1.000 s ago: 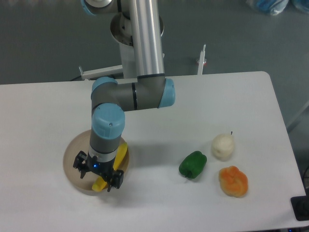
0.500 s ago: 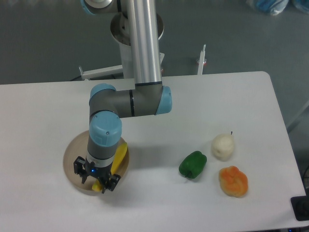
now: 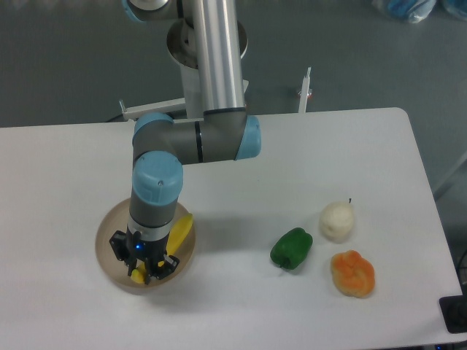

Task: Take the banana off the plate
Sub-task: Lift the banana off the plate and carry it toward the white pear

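The yellow banana [image 3: 182,227] lies on the round beige plate [image 3: 106,235] at the left front of the table. Its upper end sticks out to the right of the wrist and its lower tip shows under the gripper. My gripper [image 3: 144,264] points down at a slant over the banana's lower half, low in the plate. Its dark fingers [image 3: 117,245] are closed. The arm hides the middle of the banana and whether the fingers touch it.
A green pepper [image 3: 292,248], a white garlic-like bulb [image 3: 337,221] and a lumpy orange item [image 3: 353,273] lie on the white table at the right front. The robot's base and column [image 3: 211,51] stand behind the table's far edge.
The gripper has shifted slightly left over the banana's lower end. The banana's lower end has also shifted slightly left, and the plate has stayed in place.
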